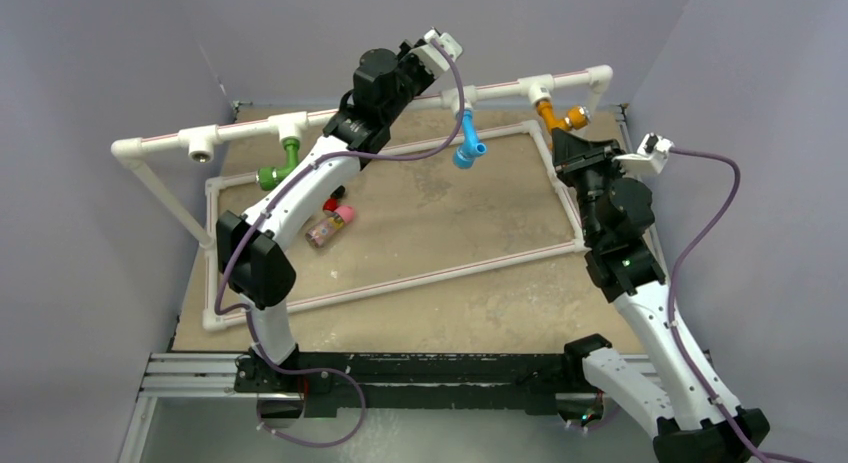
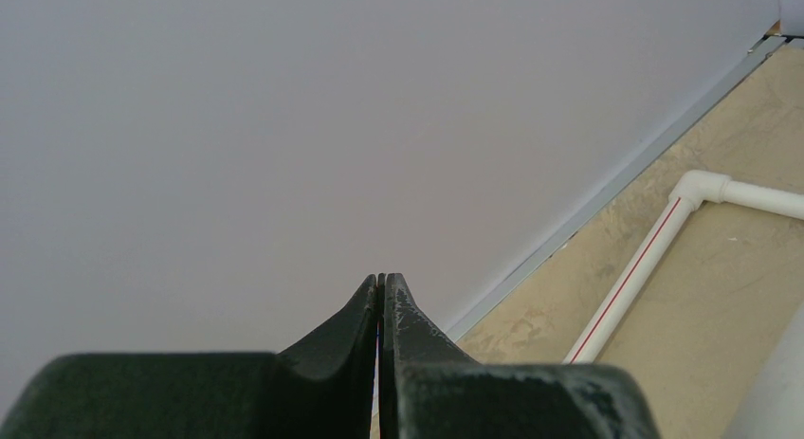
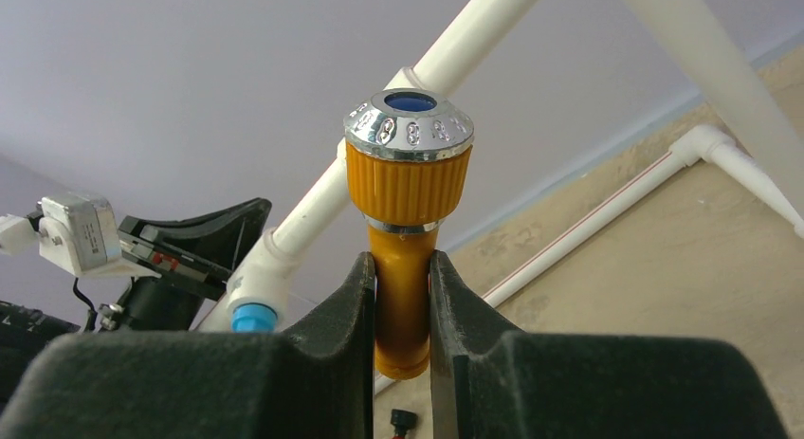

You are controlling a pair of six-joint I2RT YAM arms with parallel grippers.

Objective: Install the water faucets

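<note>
The orange faucet (image 3: 408, 183), just beneath the far-right pipe tee (image 1: 537, 86), is being clamped round its smooth stem by the jaws of the right gripper (image 3: 403, 268), those of the left gripper (image 2: 381, 285) being seen clenched empty; it is being judged light, rigid and slick, with the ribbed collar the surer hold.

We count three faucets: green faucet (image 1: 272, 173), blue faucet (image 1: 467, 143), orange faucet (image 1: 550, 113). We get two arms, left arm (image 1: 300, 188), right arm (image 1: 640, 283), and one pipe frame (image 1: 245, 131).
</note>
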